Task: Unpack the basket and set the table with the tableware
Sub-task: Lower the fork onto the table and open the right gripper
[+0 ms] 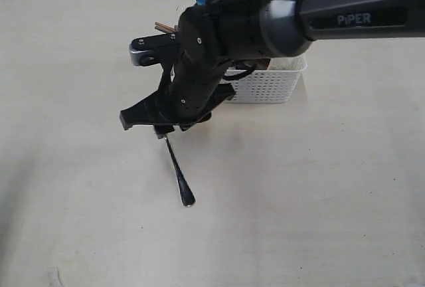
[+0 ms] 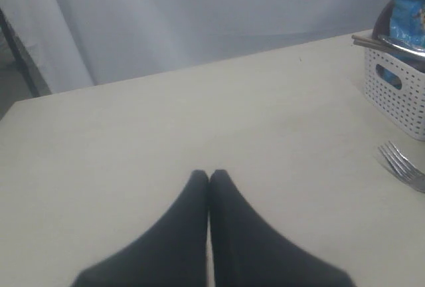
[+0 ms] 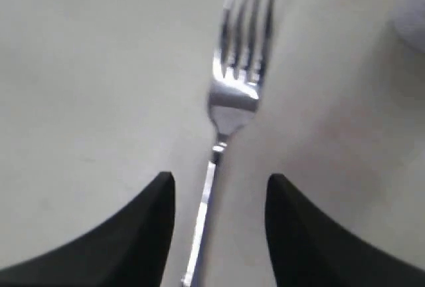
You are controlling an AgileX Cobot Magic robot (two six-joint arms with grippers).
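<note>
my left end effector (image 2: 209, 179) sits well above the bench (image 1: 319, 200) with its two fingers pressed together, holding nothing. it is off to the left, well apart from the work.

the steel fork (image 3: 229, 101) lies flat on the bench. in the exterior view its handle end points toward the near edge and its tines run up under my right arm. my right end effector (image 3: 220, 179) hangs directly over it, jaws spread wide. the handle passes down the middle of the gap and touches neither finger, so i have hold of nothing. the fork's long axis runs with the gap, tines pointing away from my wrist.

further right and farther back stands the white basket (image 1: 272, 84), with the blue chips bag (image 2: 408, 18) and the chopsticks (image 2: 368, 41) showing above its rim.

i judge the fork placed. my right arm is the nearer one to the basket, but the next reach is down to the fork, to close on it again.
</note>
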